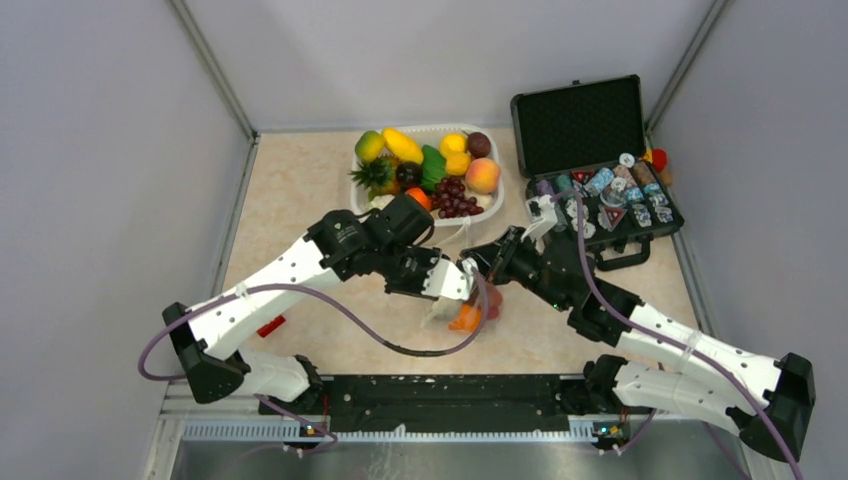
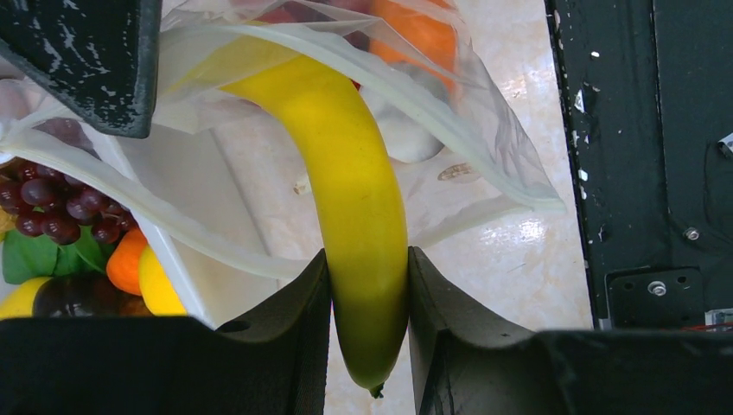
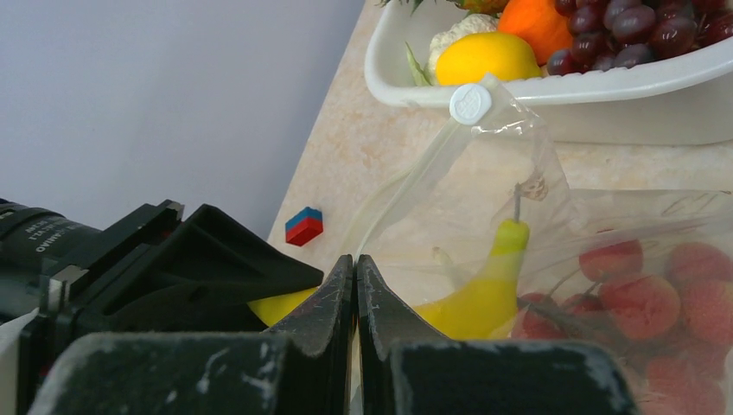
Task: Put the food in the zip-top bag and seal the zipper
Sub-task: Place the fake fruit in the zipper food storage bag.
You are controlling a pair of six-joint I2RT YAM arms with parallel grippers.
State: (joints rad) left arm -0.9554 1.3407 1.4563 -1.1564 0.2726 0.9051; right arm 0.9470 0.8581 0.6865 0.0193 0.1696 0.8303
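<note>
My left gripper (image 2: 367, 298) is shut on a yellow banana (image 2: 354, 190) whose far half reaches into the open mouth of the clear zip-top bag (image 2: 484, 147). My right gripper (image 3: 355, 272) is shut on the bag's upper edge by the whitish zipper strip (image 3: 406, 186) and holds the mouth open. The banana tip (image 3: 488, 285) shows through the plastic beside round red fruit (image 3: 640, 298). An orange (image 2: 419, 30) lies inside the bag. In the top view both grippers meet at the bag (image 1: 470, 305) mid-table. The white slider (image 3: 469, 104) sits at the zipper's end.
A white tub (image 1: 497, 195) with more toy fruit, grapes (image 1: 452, 195) and a peach (image 1: 482, 175), stands behind. An open black case (image 1: 590, 160) of small chips is at the right. A small red-blue block (image 3: 303, 226) lies left. The black base rail (image 2: 640, 156) runs along the near edge.
</note>
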